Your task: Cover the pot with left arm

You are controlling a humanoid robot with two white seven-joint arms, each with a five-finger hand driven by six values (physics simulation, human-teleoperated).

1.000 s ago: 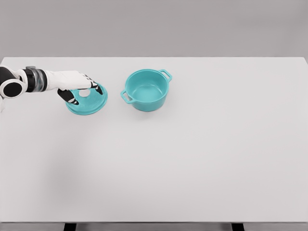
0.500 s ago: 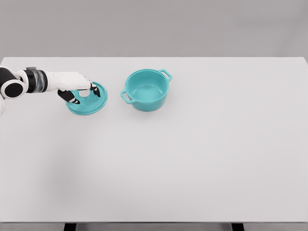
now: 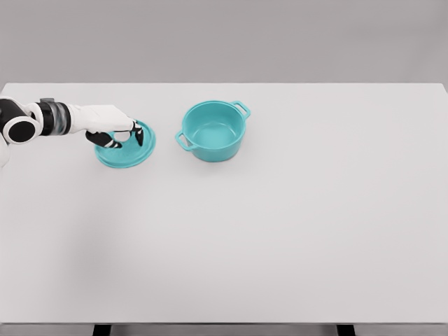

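The left robot hand is curling its fingers around the white knob of the round teal lid, lying on the white worktop. Next, I judge, it needs lifting and carrying rightward over the nearby open teal two-handled pot.

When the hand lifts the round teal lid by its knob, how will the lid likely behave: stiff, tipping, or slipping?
The round teal lid looks rigid, so it should probably keep its shape. The left hand closes only around the small central knob, so the wide disc may tilt or swing. Its surface seems smooth, so a loose grip might slip before reaching the teal two-handled pot.
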